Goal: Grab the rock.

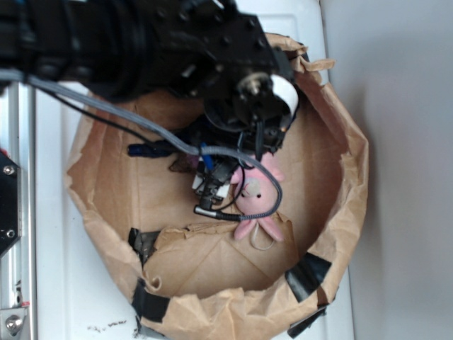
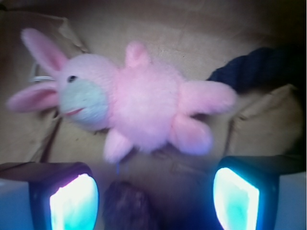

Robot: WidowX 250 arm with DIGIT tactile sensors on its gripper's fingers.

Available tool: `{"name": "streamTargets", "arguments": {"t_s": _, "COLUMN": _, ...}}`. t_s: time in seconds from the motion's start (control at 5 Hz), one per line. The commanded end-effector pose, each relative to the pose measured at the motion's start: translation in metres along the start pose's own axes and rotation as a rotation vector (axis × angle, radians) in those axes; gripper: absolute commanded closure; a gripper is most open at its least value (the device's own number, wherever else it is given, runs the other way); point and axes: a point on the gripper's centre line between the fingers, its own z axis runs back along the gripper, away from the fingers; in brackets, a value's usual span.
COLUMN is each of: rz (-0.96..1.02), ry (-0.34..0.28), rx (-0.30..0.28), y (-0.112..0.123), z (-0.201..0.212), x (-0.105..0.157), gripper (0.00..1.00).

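Note:
In the wrist view the rock [image 2: 127,207] is a dark rough lump at the bottom edge. It lies between my gripper [image 2: 153,201] fingers, close to the left fingertip [image 2: 72,203] and well apart from the right one [image 2: 236,199]. The jaws stand wide open and touch nothing. Just beyond the fingertips the pink plush bunny [image 2: 139,108] lies on its back. In the exterior view the black arm reaches down into the paper basin, with the gripper [image 1: 212,182] just left of the bunny [image 1: 256,198]. The arm hides part of the rock there.
A thick navy rope [image 2: 261,67] lies beyond the bunny's feet and shows left of the arm as the rope [image 1: 150,149]. Crumpled brown paper walls [image 1: 340,205] patched with black tape [image 1: 308,276] ring the floor. A grey cable [image 1: 127,117] trails from the arm.

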Motion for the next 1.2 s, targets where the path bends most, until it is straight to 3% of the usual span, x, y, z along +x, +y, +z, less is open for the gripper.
{"name": "streamTargets", "arguments": {"t_s": 0.0, "rz": -0.037, "ry": -0.009, "rx": 0.052, "y": -0.003, "z": -0.017, "x": 0.004, "gripper": 1.00}}
{"name": "streamTargets", "arguments": {"t_s": 0.4, "rz": -0.028, "ry": -0.026, "rx": 0.049, "y": 0.003, "z": -0.013, "x": 0.009, "gripper": 1.00}}
{"name": "streamTargets", "arguments": {"t_s": 0.6, "rz": -0.032, "ry": -0.050, "rx": 0.025, "y": 0.003, "z": 0.000, "x": 0.007, "gripper": 0.00}}
{"name": "streamTargets", "arguments": {"t_s": 1.0, "rz": -0.100, "ry": -0.084, "rx": -0.020, "y": -0.013, "z": 0.020, "x": -0.016, "gripper": 0.00}}
